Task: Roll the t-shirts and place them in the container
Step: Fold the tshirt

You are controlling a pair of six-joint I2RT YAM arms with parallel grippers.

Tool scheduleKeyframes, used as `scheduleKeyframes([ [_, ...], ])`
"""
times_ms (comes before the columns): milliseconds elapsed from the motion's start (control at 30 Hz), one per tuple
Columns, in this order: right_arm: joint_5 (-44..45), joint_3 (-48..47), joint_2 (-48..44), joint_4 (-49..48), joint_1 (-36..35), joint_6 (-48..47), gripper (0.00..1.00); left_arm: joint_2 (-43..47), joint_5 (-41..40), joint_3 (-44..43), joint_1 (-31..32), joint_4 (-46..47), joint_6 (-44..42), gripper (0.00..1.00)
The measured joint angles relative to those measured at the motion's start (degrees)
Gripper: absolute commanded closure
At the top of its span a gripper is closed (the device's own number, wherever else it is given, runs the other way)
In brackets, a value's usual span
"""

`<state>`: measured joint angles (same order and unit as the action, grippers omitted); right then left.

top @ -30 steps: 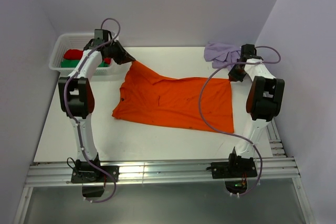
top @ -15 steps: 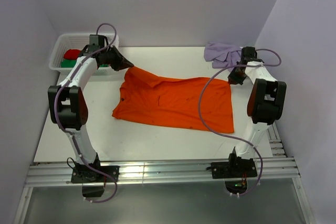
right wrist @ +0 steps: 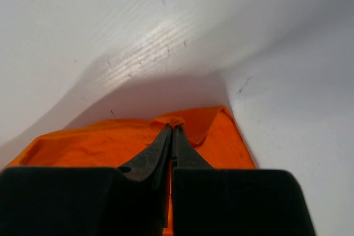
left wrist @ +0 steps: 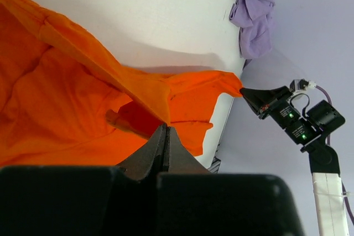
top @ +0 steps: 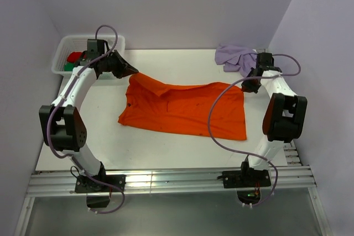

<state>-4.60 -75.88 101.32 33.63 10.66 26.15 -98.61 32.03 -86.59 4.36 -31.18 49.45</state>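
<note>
Both hands pinch the far corners of the bright orange short-sleeved cloth t-shirt [top: 182, 109], which is spread on the white surface [top: 166, 145].
The left hand [left wrist: 166, 131] is closed on the shirt's far left corner beside the white plastic mesh basket [top: 62, 46], holding a fold raised. The right hand [right wrist: 172, 131] is clamped on the far right corner. A crumpled pale lilac t-shirt [top: 233, 56] lies just behind it, and a red shirt [top: 75, 56] and a green shirt [top: 68, 67] sit in the basket.

Orange t-shirt [left wrist: 55, 98] edge inside left gripper [left wrist: 166, 132]
</note>
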Motion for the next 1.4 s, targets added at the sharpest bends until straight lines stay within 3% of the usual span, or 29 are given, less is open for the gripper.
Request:
scheduleKeyframes([
  [800,6.51,12.41,-8.04,5.03,0.00,2.80,1.00,12.17,-0.61,12.37,0.00,-4.09,1.49,1.00],
  [1400,8.17,12.81,-8.20,5.51,0.00,2.97,1.00,18.38,-0.31,20.22,0.00,-5.92,2.58,1.00],
])
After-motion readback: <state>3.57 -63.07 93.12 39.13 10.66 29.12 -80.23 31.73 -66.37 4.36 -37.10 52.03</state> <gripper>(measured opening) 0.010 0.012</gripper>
